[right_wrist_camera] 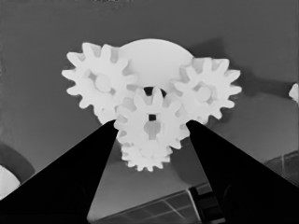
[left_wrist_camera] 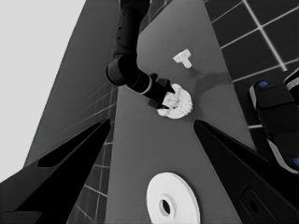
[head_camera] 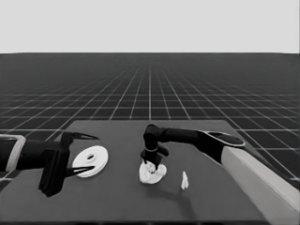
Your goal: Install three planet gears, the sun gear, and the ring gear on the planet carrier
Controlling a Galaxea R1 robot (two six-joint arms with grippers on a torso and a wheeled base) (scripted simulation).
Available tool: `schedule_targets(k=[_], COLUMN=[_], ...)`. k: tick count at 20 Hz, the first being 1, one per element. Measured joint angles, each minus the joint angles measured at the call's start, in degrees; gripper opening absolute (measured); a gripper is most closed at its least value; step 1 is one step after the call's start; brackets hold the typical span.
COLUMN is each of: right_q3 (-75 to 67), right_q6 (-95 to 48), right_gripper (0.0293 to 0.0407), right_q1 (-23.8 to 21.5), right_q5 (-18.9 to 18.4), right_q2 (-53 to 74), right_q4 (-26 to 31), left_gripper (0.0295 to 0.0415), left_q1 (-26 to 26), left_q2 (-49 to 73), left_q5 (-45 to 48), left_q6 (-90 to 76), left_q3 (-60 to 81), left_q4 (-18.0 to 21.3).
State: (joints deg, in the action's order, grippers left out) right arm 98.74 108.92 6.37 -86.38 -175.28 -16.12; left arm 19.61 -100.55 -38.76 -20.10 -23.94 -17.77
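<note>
the thin white piece (head_camera: 184, 180) lies nearest on the table (head_camera: 117, 201), at four o'clock from the smaller round part (head_camera: 152, 174). over that part the right pincer (right_wrist_camera: 150, 122) grips a gear (right_wrist_camera: 150, 125) among three gears. at nine o'clock the larger round part (head_camera: 91, 161) lies under the parked left pincer (head_camera: 79, 153), which gapes wide.

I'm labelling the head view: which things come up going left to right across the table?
Left gripper, open, over the table's left end → larger round white part → right gripper at the smaller round white part carrying small toothed gears → thin white piece.
</note>
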Motion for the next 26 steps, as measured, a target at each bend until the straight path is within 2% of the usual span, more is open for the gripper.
schedule_targets(k=[26], right_q3=[0.0], right_q6=[15.6], right_gripper=[0.0309], right_q1=[0.0], right_q5=[0.0], right_q2=[0.0], right_q4=[0.0], left_gripper=[0.0385], left_q1=[0.0], left_q2=[0.0], left_q5=[0.0], left_q6=[0.0], left_q3=[0.0], left_q4=[0.0])
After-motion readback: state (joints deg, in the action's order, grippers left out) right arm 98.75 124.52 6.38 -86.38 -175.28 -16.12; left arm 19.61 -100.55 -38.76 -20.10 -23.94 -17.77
